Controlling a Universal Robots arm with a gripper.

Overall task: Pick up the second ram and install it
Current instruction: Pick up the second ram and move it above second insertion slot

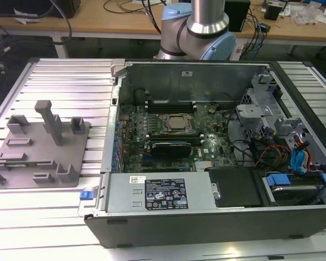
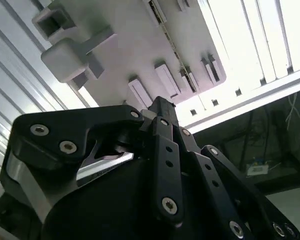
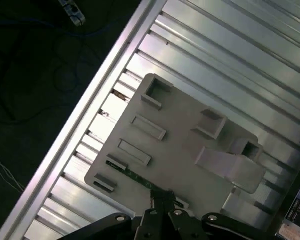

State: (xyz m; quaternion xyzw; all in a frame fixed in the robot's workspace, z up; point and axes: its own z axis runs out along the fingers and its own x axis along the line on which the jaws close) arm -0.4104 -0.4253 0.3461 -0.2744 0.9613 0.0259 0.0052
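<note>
1 gripper (image 3: 162,196) hangs over 1 second ram (image 3: 134,175) lying in 1 grey fixture (image 3: 180,145); jaw opening: fully shut.

Exterior view: bright, even light from overhead. Table (image 1: 60,81) slats bleach to white glare along the near edge. Case (image 1: 206,223) interior is dimmer, with the motherboard (image 1: 168,130) shaded by the walls. Fixture (image 1: 41,149) throws short, soft shadows.
Second wrist view: slats blown out in white strips. Gripper (image 2: 160,105) is near black, with one bright glint on a metal edge.
First wrist view: slats streaked with pale reflections. Floor (image 3: 30,100) beyond the table edge is dark.
</note>
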